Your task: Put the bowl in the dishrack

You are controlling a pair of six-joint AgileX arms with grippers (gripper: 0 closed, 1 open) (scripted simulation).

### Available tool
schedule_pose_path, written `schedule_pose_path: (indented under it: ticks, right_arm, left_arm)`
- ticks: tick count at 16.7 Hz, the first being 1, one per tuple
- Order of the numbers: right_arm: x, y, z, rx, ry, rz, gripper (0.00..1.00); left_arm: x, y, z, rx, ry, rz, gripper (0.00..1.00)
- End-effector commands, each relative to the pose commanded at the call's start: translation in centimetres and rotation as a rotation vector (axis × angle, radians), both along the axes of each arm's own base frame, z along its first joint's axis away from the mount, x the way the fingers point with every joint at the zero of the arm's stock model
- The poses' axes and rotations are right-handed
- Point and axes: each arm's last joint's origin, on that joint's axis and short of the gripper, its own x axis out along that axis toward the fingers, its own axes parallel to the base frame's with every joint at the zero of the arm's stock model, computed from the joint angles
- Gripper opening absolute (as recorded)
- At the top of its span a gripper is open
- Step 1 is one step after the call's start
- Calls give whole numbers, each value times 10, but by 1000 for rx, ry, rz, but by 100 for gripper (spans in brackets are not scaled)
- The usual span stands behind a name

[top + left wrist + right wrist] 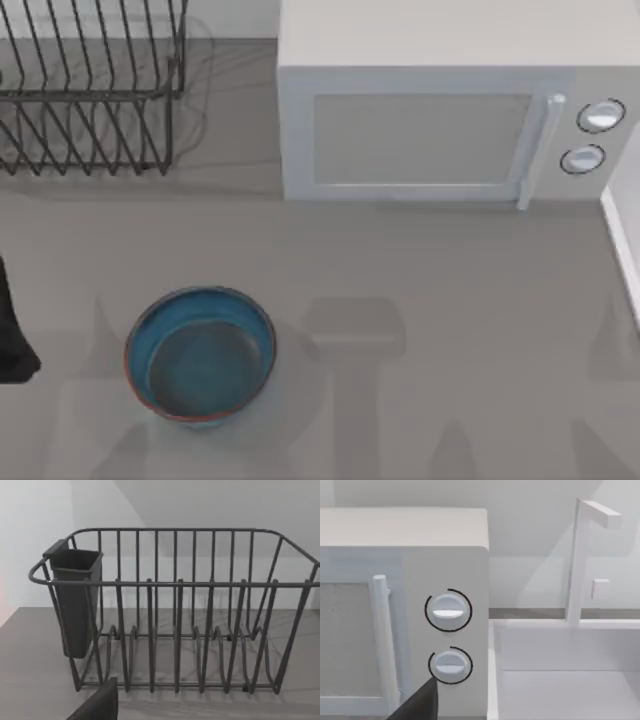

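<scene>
Blue bowl (200, 355) sits upright on the table (450, 300), well apart from the dishrack (90, 90); gripper states cannot be told.

Blue bowl (200, 355) — red-orange rim, upright, on the table's near left. Black wire dishrack (90, 90) — far left corner, holding no dishes.
</scene>
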Motion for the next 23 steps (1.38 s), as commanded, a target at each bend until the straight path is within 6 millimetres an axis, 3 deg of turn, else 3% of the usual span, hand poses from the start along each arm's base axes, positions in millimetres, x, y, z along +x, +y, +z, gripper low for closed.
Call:
schedule_pose_path:
  ticks: [5,9,12,16,20,23]
  right_arm:
    - [0,0,0,0,0,0,100]
    - [0,0,0,0,0,0,100]
    - [0,0,0,0,0,0,100]
    - [0,0,0,0,0,0,100]
    - [0,0,0,0,0,0,100]
    - [0,0,0,0,0,0,100]
  left_arm:
    - [0,-4,11,-32,55,-36,100]
    - [8,-16,51,-120,248,-125,100]
    - [31,-33,82,-176,498,-183,100]
    - [82,-76,102,-185,910,-199,100]
    - [127,-136,94,-119,1266,-143,100]
    - [146,-179,83,-58,1436,-86,100]
